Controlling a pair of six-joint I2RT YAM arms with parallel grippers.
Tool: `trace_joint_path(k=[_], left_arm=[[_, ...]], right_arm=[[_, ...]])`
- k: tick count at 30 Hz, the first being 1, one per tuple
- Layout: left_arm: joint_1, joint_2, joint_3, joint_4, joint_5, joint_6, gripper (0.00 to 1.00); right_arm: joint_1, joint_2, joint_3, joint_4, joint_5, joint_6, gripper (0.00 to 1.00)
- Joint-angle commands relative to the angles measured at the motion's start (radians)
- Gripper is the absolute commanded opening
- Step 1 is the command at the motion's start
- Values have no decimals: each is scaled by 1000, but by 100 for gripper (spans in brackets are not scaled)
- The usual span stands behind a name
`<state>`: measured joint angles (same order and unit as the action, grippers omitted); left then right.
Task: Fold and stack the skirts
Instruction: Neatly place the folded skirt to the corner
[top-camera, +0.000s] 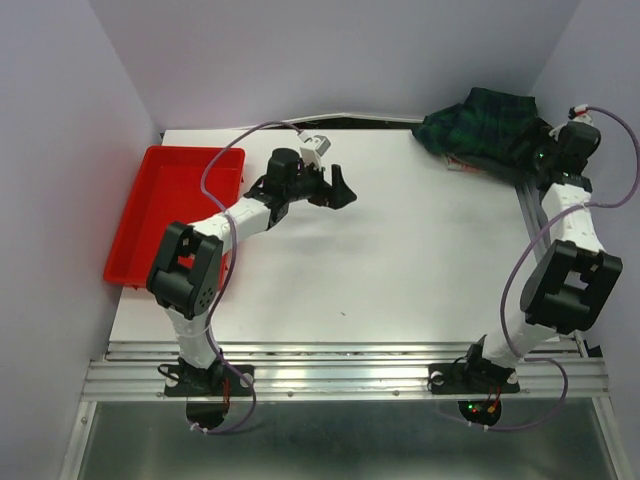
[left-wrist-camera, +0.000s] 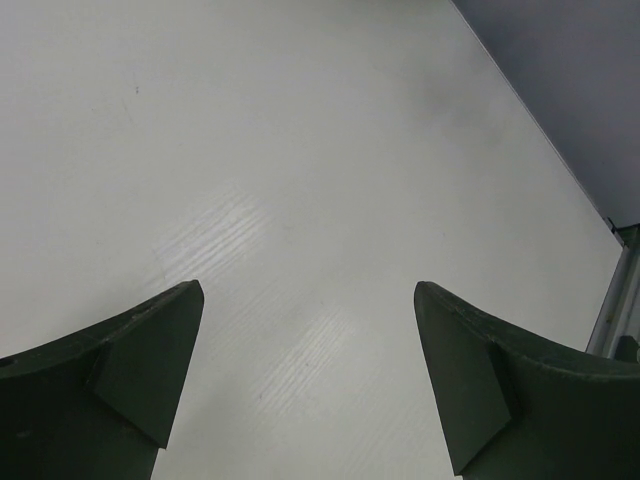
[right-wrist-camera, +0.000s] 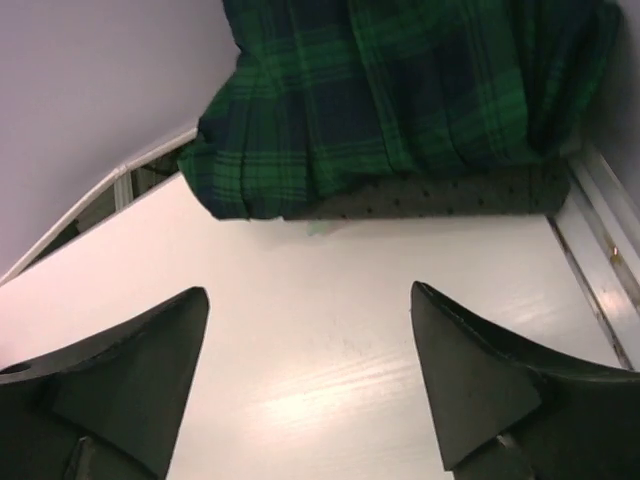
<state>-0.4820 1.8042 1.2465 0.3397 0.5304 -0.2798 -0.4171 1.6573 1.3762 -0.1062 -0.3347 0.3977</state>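
1. Green-and-navy cloth marks the plaid skirt, which lies bunched in a heap at the far right corner of the white table, close to the back wall.
2. Under it lies a charcoal skirt with fine dots. In the right wrist view only its front edge shows, a dark strip below the plaid and flat on the table top.
3. The plaid skirt is crumpled rather than laid flat. Its folds run down toward the near edge, and its left corner hangs over the end of the dotted strip.
4. The right gripper hovers just in front of the heap and points at it. Its fingers are spread wide with only bare table between them, and they touch neither skirt.
5. The left gripper is over the far left-centre part of the table, well apart from the skirts. Its fingers are also spread, with nothing between them and white table beneath.
6. A red tray sits at the left edge of the table, beside the left arm.
7. A metal rail runs along the table's right edge, just beside the heap.
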Motion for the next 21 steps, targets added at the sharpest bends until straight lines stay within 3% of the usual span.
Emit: trace_joint_path(k=[1, 2, 5, 8, 11, 15, 21], left_arm=[[5, -57, -67, 28, 75, -31, 99], [6, -59, -74, 36, 75, -39, 99], [5, -49, -82, 45, 92, -64, 99], [5, -39, -70, 51, 106, -87, 99], [6, -28, -58, 62, 111, -107, 99], [11, -11, -61, 71, 121, -127, 99], [34, 24, -45, 70, 128, -148, 99]], right_arm=[[121, -66, -22, 196, 171, -100, 83], [142, -77, -41, 253, 207, -114, 66], [187, -41, -56, 428, 315, -145, 25], [187, 126, 88, 448, 454, -88, 10], [187, 310, 292, 433, 522, -74, 1], [187, 488, 493, 461, 542, -80, 1], [187, 686, 638, 508, 602, -141, 1]])
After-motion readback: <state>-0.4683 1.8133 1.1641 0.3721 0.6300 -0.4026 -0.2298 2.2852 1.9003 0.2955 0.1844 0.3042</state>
